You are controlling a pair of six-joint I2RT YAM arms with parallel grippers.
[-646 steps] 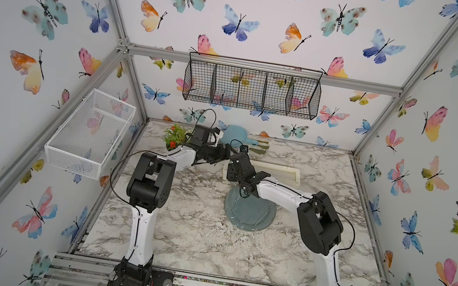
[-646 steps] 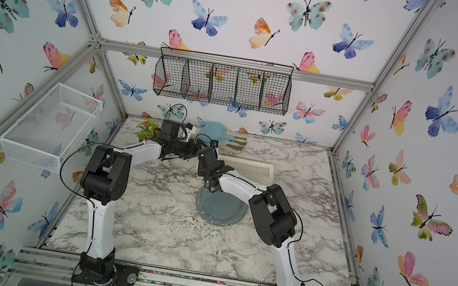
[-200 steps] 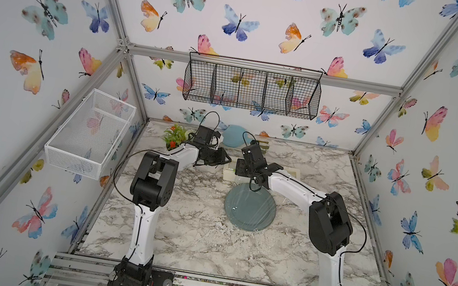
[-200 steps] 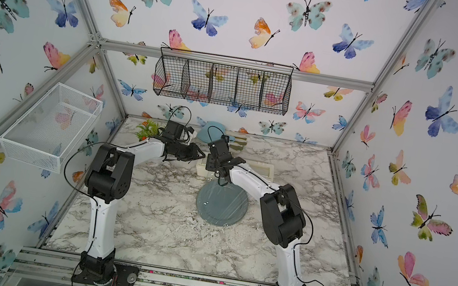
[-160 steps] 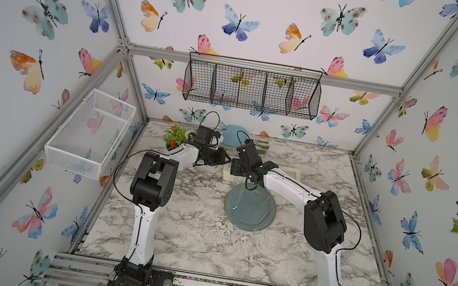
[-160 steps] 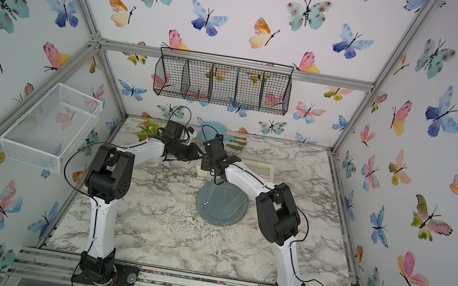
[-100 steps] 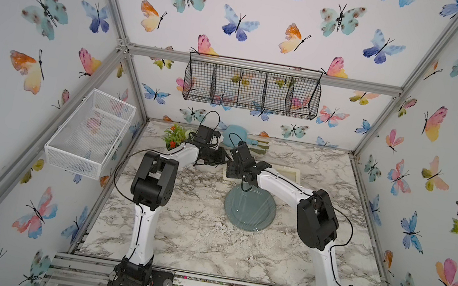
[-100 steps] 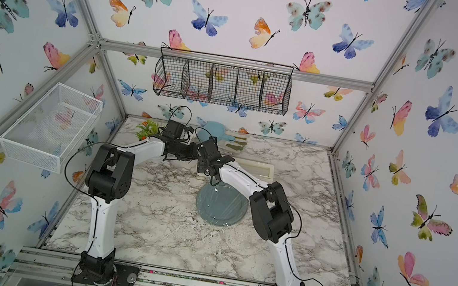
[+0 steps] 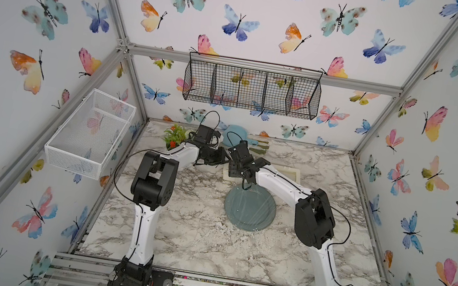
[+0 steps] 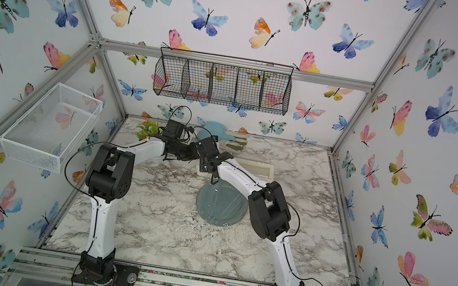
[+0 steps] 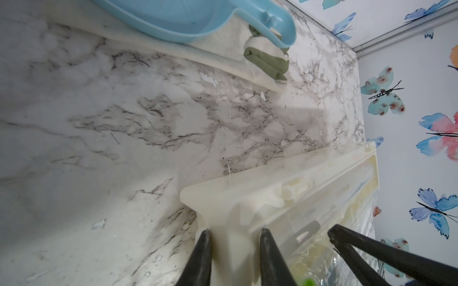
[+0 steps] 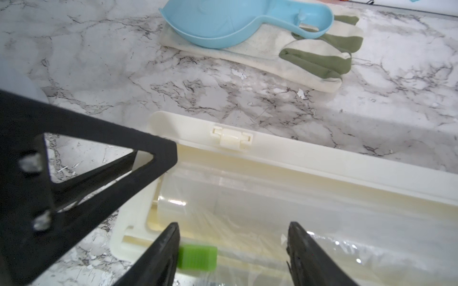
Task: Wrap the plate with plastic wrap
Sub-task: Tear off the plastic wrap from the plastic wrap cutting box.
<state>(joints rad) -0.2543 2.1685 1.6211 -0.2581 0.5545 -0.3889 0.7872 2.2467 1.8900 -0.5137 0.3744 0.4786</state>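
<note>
The grey-blue plate (image 9: pixel 250 207) lies on the marble table with glinting plastic wrap (image 9: pixel 256 200) over it. Behind it is the cream dispenser box (image 9: pixel 289 172). My left gripper (image 11: pixel 235 235) is shut on the box's end tab, one finger on each side. My right gripper (image 12: pixel 234 230) hovers open over the same end of the box. It straddles the film roll (image 12: pixel 247 205), and the green slider (image 12: pixel 197 255) sits right beside one of its fingers (image 12: pixel 171 237). Both grippers nearly meet in a top view, left gripper (image 9: pixel 223 157) and right gripper (image 9: pixel 236 168).
A light-blue round board with a handle (image 12: pixel 230 22) rests on a cream glove with green fingertips (image 12: pixel 309 57) behind the box. A small plant (image 9: pixel 175 138) stands at the back left. A white wire basket (image 9: pixel 91 133) and a black wire basket (image 9: pixel 252 89) hang on the walls.
My right gripper has moved only a little over the left end of the dispenser box, close to my left gripper. My left gripper has stayed at the box's end.
</note>
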